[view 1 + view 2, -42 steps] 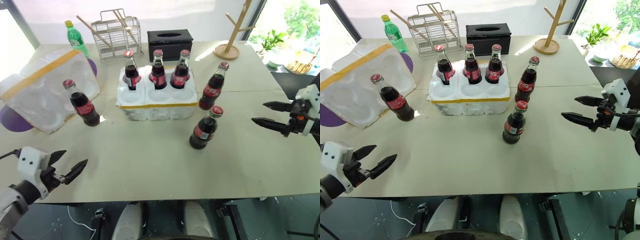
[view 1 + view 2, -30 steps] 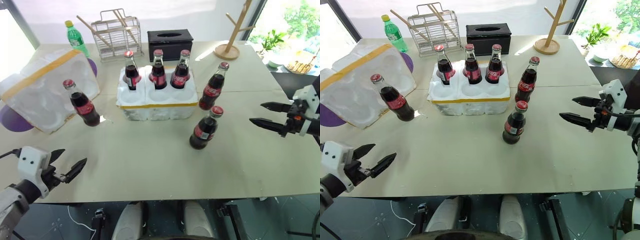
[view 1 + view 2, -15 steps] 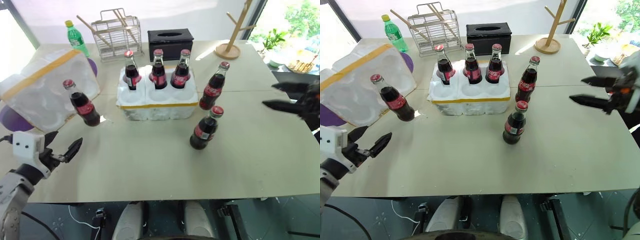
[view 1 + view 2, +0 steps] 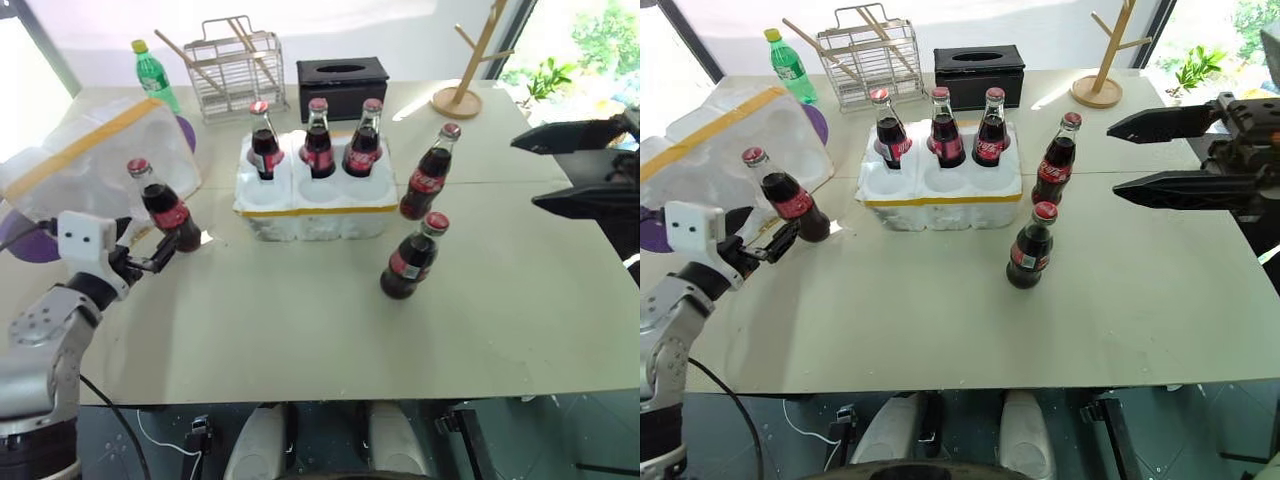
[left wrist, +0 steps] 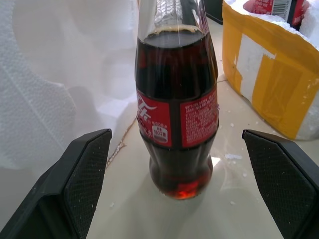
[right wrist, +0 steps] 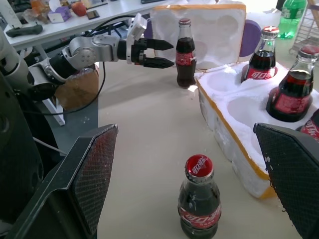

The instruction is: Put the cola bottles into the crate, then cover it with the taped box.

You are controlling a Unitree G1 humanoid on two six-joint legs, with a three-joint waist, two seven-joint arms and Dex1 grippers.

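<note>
Left gripper (image 4: 768, 243) fingers spread wide, cola bottle (image 5: 177, 107) upright just ahead, untouched

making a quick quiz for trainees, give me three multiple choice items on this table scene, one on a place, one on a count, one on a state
1. Where is the black tissue box?
A. behind the crate
B. inside the taped box
C. at the table's near edge

2. How many cola bottles stand in the crate?
A. six
B. three
C. one

3. How is the left gripper?
A. shut on a cap
B. open, near a cola bottle
C. holding the crate

Answers:
1. A, it sits past the crate's back row.
2. B, the front wells are empty.
3. B, its fingers are spread with the bottle ahead of them.
</note>
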